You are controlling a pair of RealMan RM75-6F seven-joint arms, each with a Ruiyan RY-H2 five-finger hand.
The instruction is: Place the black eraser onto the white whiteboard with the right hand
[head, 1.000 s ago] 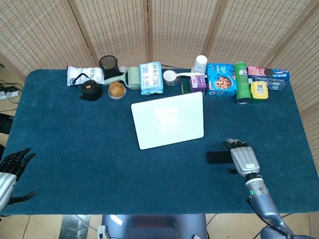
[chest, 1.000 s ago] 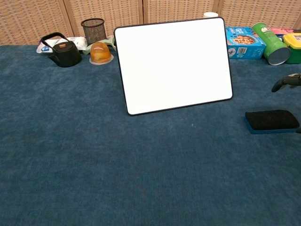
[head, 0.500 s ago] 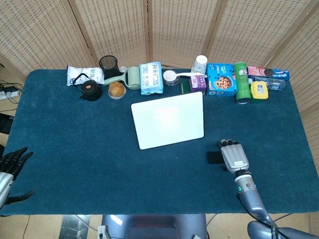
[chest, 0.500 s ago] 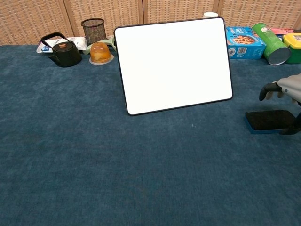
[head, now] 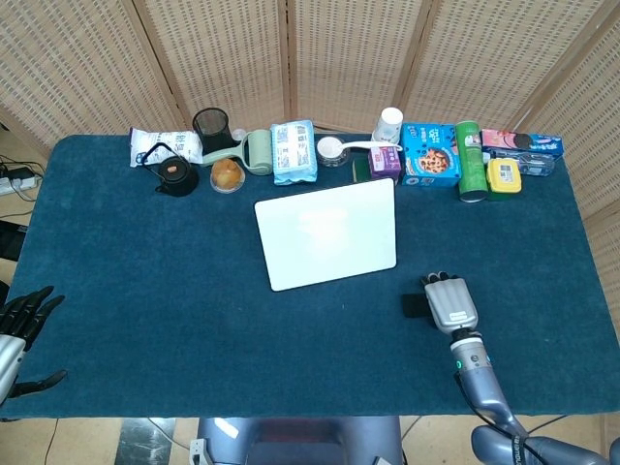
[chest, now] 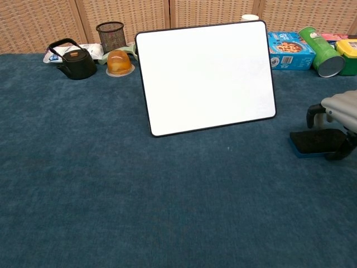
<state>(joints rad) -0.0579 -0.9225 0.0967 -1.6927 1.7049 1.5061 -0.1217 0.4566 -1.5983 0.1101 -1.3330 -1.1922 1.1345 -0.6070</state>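
The black eraser (head: 414, 306) (chest: 313, 140) lies on the blue cloth, right of the white whiteboard (head: 327, 232) (chest: 206, 78). My right hand (head: 450, 303) (chest: 339, 109) covers the eraser's right part. In the chest view its fingers (chest: 316, 113) curl down over the far edge and its thumb (chest: 339, 153) presses the near edge, about to grip the eraser. The whiteboard stands tilted at mid-table with nothing on it. My left hand (head: 21, 332) hangs off the table's front left corner, fingers spread, holding nothing.
Along the back edge stand a black kettle (head: 174, 174), a mesh cup (head: 210, 123), a jelly cup (head: 227, 174), a wipes pack (head: 294, 151), a blue cookie box (head: 430, 154), a green can (head: 471, 160) and a yellow box (head: 504, 175).
My right hand slid left over the eraser and lowered; its fingers and thumb are closing on the eraser's edges. The left hand stayed still.
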